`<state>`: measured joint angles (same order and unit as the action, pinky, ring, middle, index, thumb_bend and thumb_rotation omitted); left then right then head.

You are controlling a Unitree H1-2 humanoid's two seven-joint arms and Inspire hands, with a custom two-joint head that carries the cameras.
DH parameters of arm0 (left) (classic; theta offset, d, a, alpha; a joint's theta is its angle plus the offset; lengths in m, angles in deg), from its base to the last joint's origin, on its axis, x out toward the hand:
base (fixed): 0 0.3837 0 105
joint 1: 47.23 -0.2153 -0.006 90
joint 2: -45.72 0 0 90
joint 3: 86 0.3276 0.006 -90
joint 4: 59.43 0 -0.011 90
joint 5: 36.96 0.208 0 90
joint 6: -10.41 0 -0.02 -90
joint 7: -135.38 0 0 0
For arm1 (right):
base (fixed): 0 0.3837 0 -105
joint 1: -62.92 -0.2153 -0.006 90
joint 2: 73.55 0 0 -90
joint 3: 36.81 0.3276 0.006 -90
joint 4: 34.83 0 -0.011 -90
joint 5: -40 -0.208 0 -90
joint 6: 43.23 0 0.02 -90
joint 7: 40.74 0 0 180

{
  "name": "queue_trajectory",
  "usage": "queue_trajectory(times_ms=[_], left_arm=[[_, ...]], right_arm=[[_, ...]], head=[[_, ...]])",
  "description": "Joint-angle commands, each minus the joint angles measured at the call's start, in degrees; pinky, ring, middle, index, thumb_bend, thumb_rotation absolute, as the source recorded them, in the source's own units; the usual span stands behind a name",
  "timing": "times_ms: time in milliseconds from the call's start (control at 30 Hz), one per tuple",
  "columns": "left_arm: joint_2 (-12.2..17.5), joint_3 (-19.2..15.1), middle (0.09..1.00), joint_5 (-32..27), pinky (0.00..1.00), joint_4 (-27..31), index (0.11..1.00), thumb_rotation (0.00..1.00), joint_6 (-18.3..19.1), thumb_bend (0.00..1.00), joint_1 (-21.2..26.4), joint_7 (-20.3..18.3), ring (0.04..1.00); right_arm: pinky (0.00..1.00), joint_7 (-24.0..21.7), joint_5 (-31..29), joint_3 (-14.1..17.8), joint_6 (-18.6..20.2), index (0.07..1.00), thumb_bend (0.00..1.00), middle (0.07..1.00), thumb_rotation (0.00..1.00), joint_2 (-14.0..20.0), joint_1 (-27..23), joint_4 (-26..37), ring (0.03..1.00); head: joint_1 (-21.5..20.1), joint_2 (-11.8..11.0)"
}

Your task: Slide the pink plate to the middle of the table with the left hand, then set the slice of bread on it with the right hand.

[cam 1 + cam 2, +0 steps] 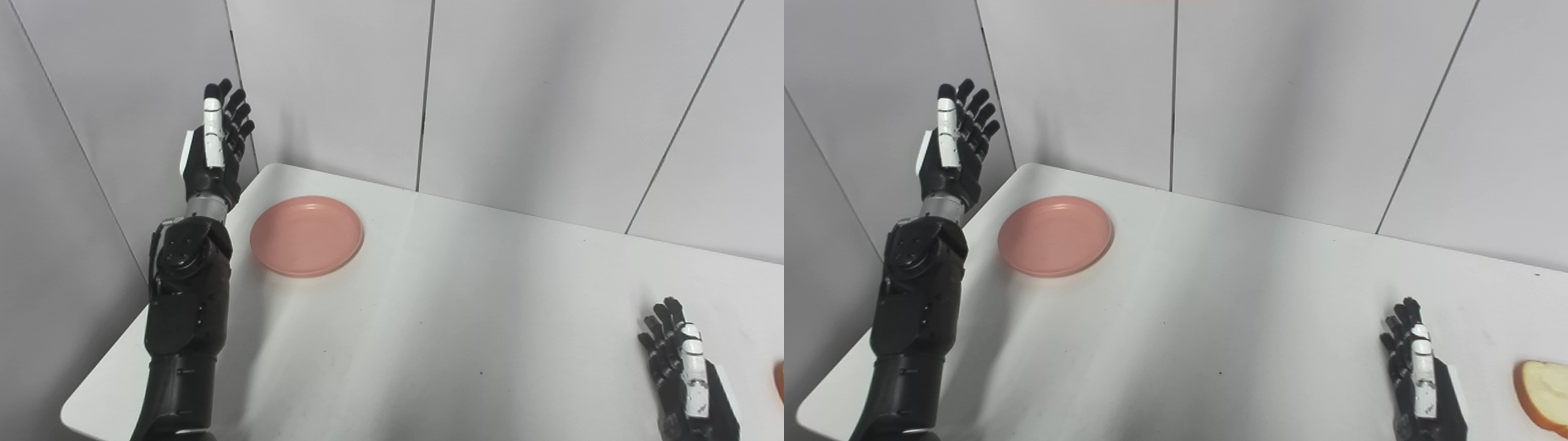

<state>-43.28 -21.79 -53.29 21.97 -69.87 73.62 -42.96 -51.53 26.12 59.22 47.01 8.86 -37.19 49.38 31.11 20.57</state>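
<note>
Grey wall panels (520,92) with dark vertical seams close in behind a smooth white counter (459,306) with rounded corners. At the far left, the left robot hand (214,153) is raised well above the counter's left edge, black-cased with a white strip along one finger, its fingers straight, spread a little and holding nothing. Just to its right, the pink plate (306,236) lies flat near the counter's far-left corner: round, shallow, with a low raised rim and a matte, plastic-looking finish. It sits well apart from the counter's middle, so the slide looks not yet begun, and the left robot hand is not touching it. The middle of the counter is bare white with a few tiny dark specks. Toward the right, the right robot hand (1421,380) is low at the near edge, fingers extended and empty. Just beside it on the far right lies the slice of bread (1543,392), pale crumb with an orange-brown crust, cut off by the frame edge and untouched. Both steps seem to remain.
</note>
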Motion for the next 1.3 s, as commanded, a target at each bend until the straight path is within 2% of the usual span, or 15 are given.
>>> queue_trajectory(times_ms=[0, 300, 500, 733, 1000, 1267], left_arm=[[2.50, -0.51, 0.964, -0.73, 0.96, 0.50, 0.961, 1.00, -1.20, 0.65, 1.60, 0.45, 0.966], [3.50, -1.81, 0.975, -2.68, 0.98, -2.81, 0.971, 1.00, -1.95, 0.64, 1.13, 0.45, 0.977], [3.69, -2.41, 0.957, -2.96, 0.98, -4.34, 0.957, 1.00, -2.47, 0.64, 0.73, 0.93, 0.969], [3.86, -2.76, 0.968, -3.19, 0.99, -6.02, 0.958, 1.00, -2.36, 0.65, 0.40, 0.94, 0.976], [3.76, -2.75, 0.972, -3.29, 0.99, -11.68, 0.963, 1.00, -5.41, 0.63, 0.81, 0.84, 0.976], [3.60, -3.14, 0.974, -4.30, 1.00, -14.90, 0.968, 1.00, -6.50, 0.63, 0.95, 0.62, 0.978]], right_arm=[[1.00, -1.30, -0.86, 0.02, -2.29, 1.000, 0.18, 1.000, 1.00, 0.00, 1.30, -2.83, 1.000], [1.00, -0.83, -1.21, -0.14, -1.59, 1.000, 0.18, 1.000, 1.00, 0.00, 1.43, -2.20, 1.000], [1.00, -1.08, -0.94, -0.31, -2.53, 1.000, 0.17, 1.000, 1.00, 0.31, 1.38, -3.02, 1.000], [1.00, -0.59, -0.70, -0.65, -0.90, 1.000, 0.18, 1.000, 1.00, 0.18, 1.92, -1.16, 1.000], [1.00, -0.27, -0.33, -0.80, -1.13, 1.000, 0.16, 1.000, 1.00, 0.14, 2.06, -0.55, 1.000], [1.00, -0.44, -0.31, -0.59, -1.01, 1.000, 0.17, 1.000, 1.00, 0.22, 2.05, -0.58, 1.000]], head=[[-0.05, 0.16], [-0.05, 0.16], [-0.03, 0.53], [-0.27, 0.84], [-0.25, 1.05], [-0.16, 1.36]])
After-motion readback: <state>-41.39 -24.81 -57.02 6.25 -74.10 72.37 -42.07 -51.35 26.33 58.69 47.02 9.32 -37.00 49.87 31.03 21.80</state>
